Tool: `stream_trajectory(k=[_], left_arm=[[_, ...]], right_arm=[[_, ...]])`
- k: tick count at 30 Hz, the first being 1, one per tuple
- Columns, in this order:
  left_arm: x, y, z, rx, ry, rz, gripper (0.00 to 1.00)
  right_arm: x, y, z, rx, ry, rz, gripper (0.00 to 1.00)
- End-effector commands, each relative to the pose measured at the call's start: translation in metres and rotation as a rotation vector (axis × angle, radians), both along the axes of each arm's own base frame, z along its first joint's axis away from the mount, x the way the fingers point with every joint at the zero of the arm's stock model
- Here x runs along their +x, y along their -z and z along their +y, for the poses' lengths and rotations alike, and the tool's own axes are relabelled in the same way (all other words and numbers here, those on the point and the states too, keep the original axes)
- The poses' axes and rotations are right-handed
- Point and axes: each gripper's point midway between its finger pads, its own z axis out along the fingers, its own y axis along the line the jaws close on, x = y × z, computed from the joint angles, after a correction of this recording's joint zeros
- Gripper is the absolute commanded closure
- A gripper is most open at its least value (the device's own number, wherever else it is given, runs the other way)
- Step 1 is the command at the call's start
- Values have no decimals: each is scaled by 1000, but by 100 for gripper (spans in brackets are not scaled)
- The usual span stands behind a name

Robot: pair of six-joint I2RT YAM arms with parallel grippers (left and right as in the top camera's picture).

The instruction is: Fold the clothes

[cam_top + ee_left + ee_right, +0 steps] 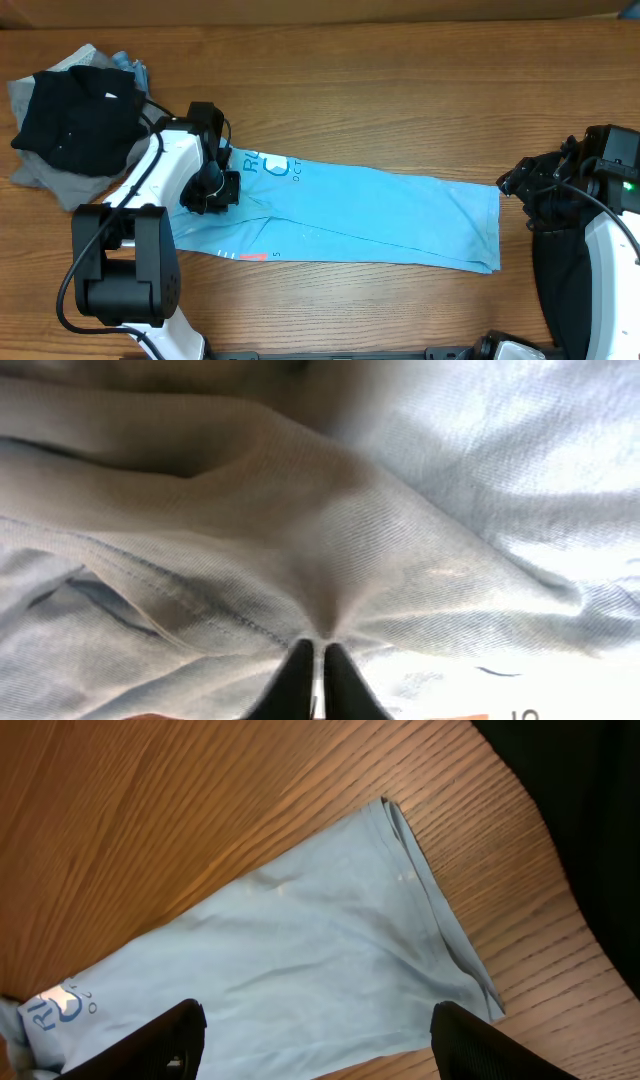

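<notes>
Overhead: the light blue T-shirt (pixel 380 215) lies as a long narrow strip across the middle of the surface (pixel 400 80), from the left part almost to the right edge. Its left end is hidden under the left tool (pixel 212 190), so the fingers cannot be seen from above. The print near that end reads only in part: "RU", one big round letter and small "OCT"; the rest is covered. There is a pink mark (pixel 252 257) at the front hem, too small to read. The black and grey clothes (pixel 70 125) are piled in the far left corner. The left arm rises from the front left and bends down on the shirt. The right tool (pixel 512 182) hovers by the right edge, just beside the shirt's end. A black cloth (pixel 562 285) under the right arm is cut off by the frame.

Left wrist: blue fabric fills the pic. The fingers (pixel 295 675) are closed together and pinch a ridge of the shirt; the creases run to the tips. The dark letters at the bottom are cut off.

Right wrist: the fingers (pixel 165 1040) are wide apart w/ nothing between, above the shirt's right end. "RU" is readable at bottom left.
</notes>
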Motion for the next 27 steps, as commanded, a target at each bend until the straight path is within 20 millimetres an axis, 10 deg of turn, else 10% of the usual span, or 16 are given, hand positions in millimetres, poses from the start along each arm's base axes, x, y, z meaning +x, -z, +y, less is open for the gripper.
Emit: stream_trajectory(k=[1, 7, 17, 27], left_arm=[[5, -7, -2, -11, 9, -17, 96], [-13, -8, 3, 14, 3, 56, 63], [-14, 22, 6, 29, 5, 8, 71], [-10, 8, 3, 18, 4, 17, 96]], right_arm=[[2, -4, -4, -12, 11, -13, 25], [2, -4, -4, -12, 11, -13, 25], [3, -4, -4, -13, 11, -15, 25], [3, -4, -4, -13, 11, -15, 25]])
